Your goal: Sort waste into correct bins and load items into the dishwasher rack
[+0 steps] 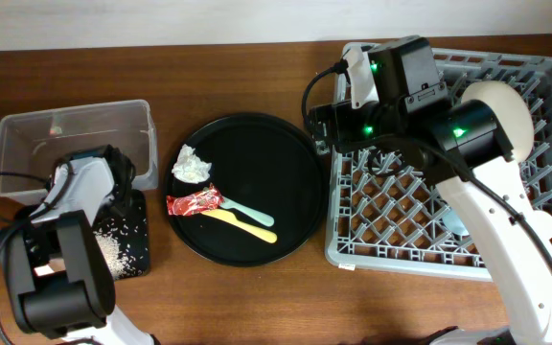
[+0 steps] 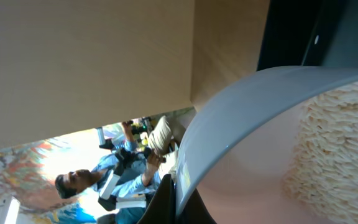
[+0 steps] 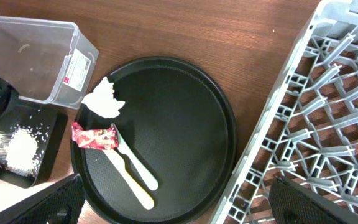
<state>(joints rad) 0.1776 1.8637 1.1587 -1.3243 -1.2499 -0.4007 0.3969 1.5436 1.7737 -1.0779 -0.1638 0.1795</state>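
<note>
Though crinkled, shiny red wrapper (image 3: 94,137)

Inspection from above: a large round black tray (image 1: 300,192) sits centrally on the brown wooden table (image 1: 257,77). It carries a crumpled white tissue (image 1: 192,165) at its upper left, a small crinkled red wrapper (image 1: 193,202) just below, and a yellow spoon (image 1: 247,226) beside a mint green spoon (image 1: 254,214). To the left stand a clear rectangular plastic tub (image 1: 27,120) and a shallow black rectangular tray (image 1: 142,261) bearing loose white grains (image 1: 113,251), partly under the left arm (image 1: 60,278). To the right, a large square grey plastic lattice rack (image 1: 544,72) holds a large cream bowl-plate (image 1: 517,115), partly under the right arm (image 1: 506,230).
</note>
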